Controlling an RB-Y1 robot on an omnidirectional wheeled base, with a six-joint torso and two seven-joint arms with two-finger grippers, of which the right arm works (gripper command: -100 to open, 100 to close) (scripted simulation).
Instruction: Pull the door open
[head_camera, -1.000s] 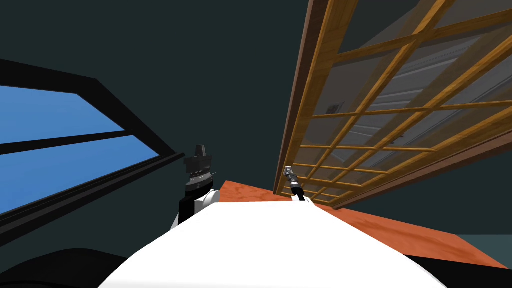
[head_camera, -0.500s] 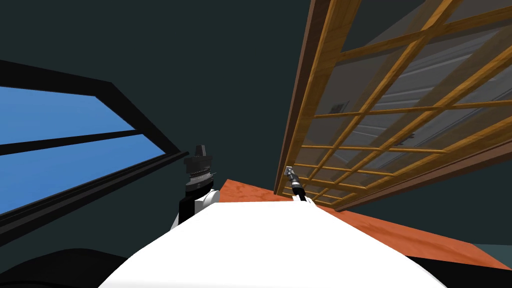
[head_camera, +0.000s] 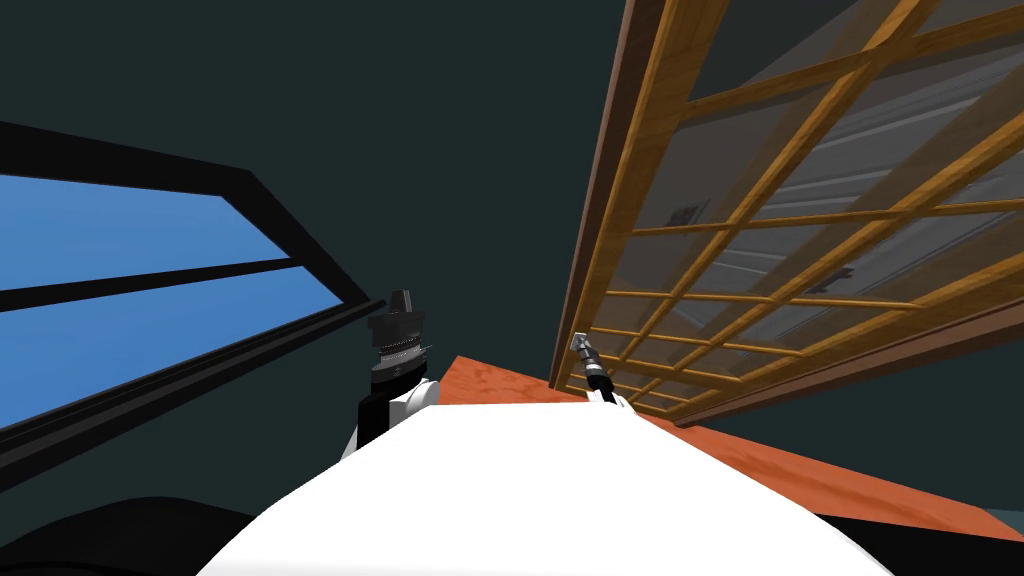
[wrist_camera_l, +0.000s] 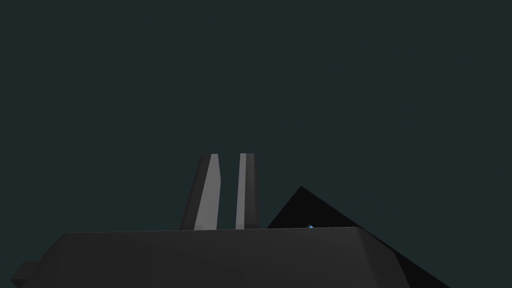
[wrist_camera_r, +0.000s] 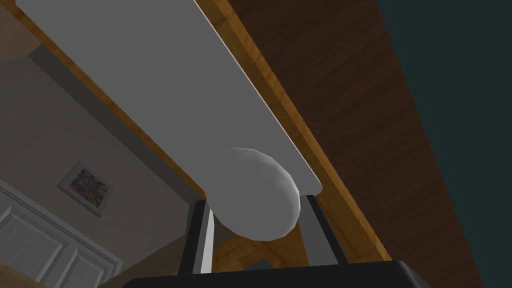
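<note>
A wooden door (head_camera: 640, 180) with a lattice of glass panes stands to my right in the head view. My right gripper (head_camera: 579, 343) reaches to its near edge. Seen from the right wrist, a round grey knob (wrist_camera_r: 260, 195) sits at the end of a long grey plate (wrist_camera_r: 165, 85) on the door's wooden stile. My right gripper (wrist_camera_r: 256, 205) is shut on the knob, one finger pressing each side. My left gripper (head_camera: 401, 300) is held up beside my chest, away from the door, and in its own wrist view the left gripper (wrist_camera_l: 230, 156) is open and empty.
A dark teal wall (head_camera: 450, 150) runs ahead, with a black-framed blue window (head_camera: 120, 290) to the left. The floor (head_camera: 800, 470) is orange-red. Through the panes, a beige room holds a small picture (wrist_camera_r: 86, 187) and white panelling.
The whole head view has slid slightly to the right, so I have turned a little. The right gripper stays on the knob and the left arm has not moved.
</note>
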